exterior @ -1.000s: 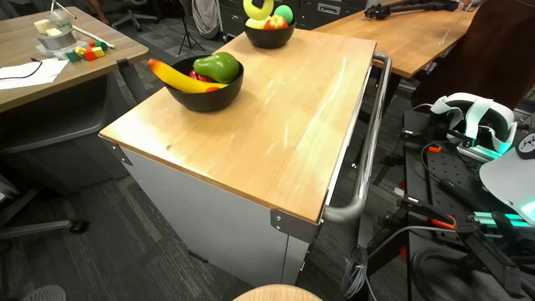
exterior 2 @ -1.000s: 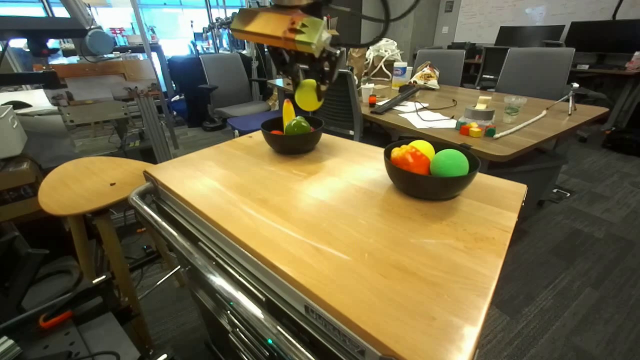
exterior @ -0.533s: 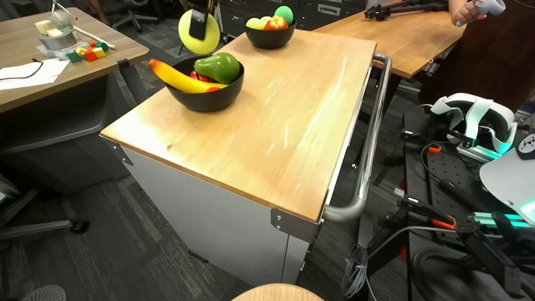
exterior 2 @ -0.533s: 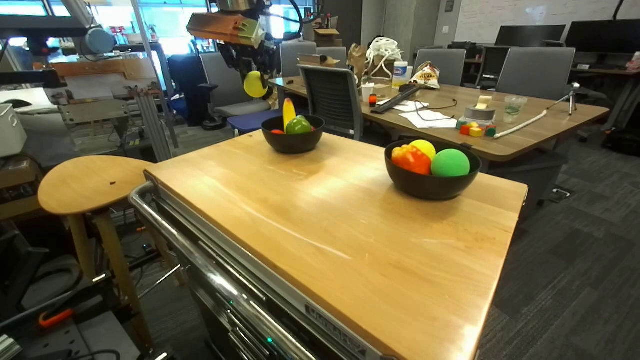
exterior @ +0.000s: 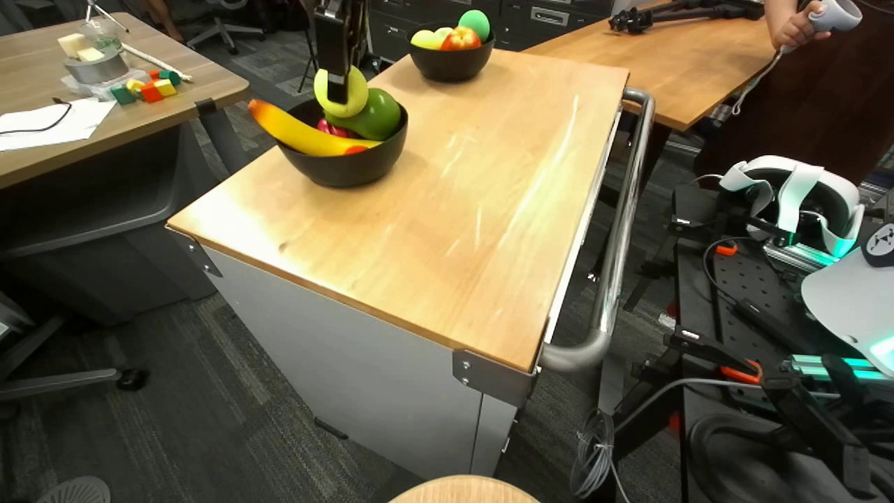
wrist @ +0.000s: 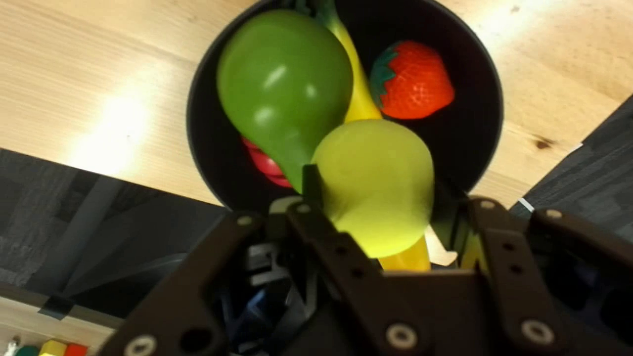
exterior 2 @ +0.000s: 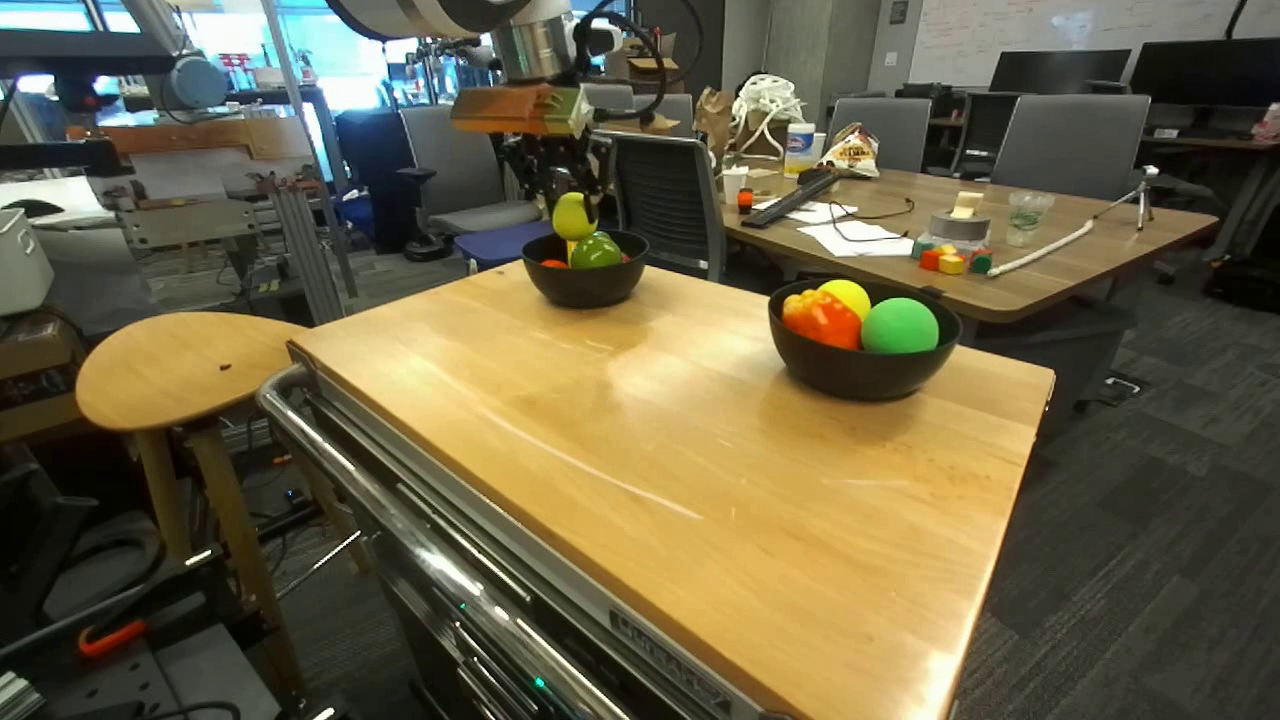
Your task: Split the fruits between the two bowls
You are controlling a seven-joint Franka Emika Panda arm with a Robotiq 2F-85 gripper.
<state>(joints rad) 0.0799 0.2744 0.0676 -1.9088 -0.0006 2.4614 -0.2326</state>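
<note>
L to R, wrist view: green pear [wrist: 287,84] sat inside the black bowl [wrist: 477,116]; above bowl, my gripper [wrist: 379,198] pinched the yellow-green fruit [wrist: 374,178], prob. light, firm, slick, so mid-sides was best hold, I figured; strawberry [wrist: 418,84] lay inside bowl, R side.

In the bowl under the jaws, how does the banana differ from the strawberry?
The banana is long, curved and mostly yellow; the strawberry is short and red with green leaves. The banana pokes past the rim of the black bowl, while the strawberry sits inside it. Both lie in that same bowl.
</note>
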